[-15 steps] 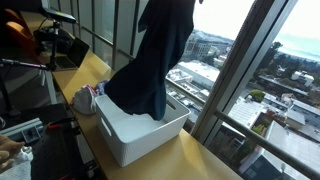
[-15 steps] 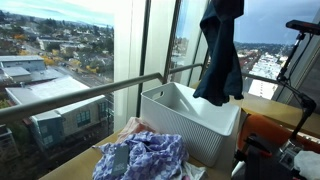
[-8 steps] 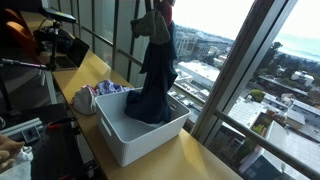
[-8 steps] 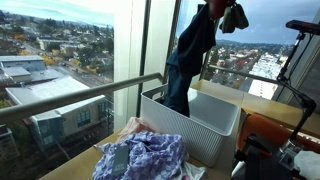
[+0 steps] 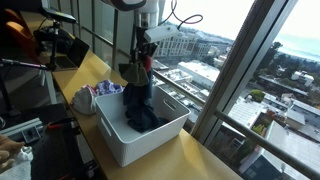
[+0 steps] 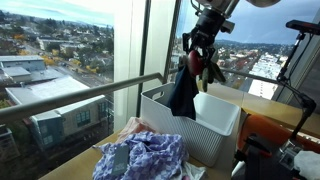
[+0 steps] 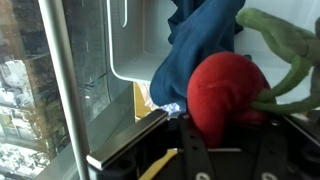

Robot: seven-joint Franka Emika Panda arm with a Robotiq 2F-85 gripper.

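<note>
- Plainly, the patterned clothes pile (image 5: 90, 97) lies on the wooden table (image 5: 195, 160) just beside the white bin (image 5: 118, 140). A sideways swing of the hanging cloth could brush it and drag a piece along.
- The bin looks light. If a fold catches its rim while the arm rises, it could tip or slide toward the table edge.
- The dark blue garment (image 5: 138, 100) hangs from the gripper (image 5: 143, 50), with its lower part bunched inside the bin. The fingers are pinched tight on its top. Slack cloth may slip from so narrow a pinch, or a sleeve may drape over the rim.
- The pile is soft, crumpled, printed blue and white.
- The bin is hard plastic, rectangular, with ribbed walls and rounded corners.
- The garment is limp and matte, falling in long folds. In the wrist view a rounded red piece (image 7: 225, 95) with green lies against it, and I cannot tell what it is.
</note>
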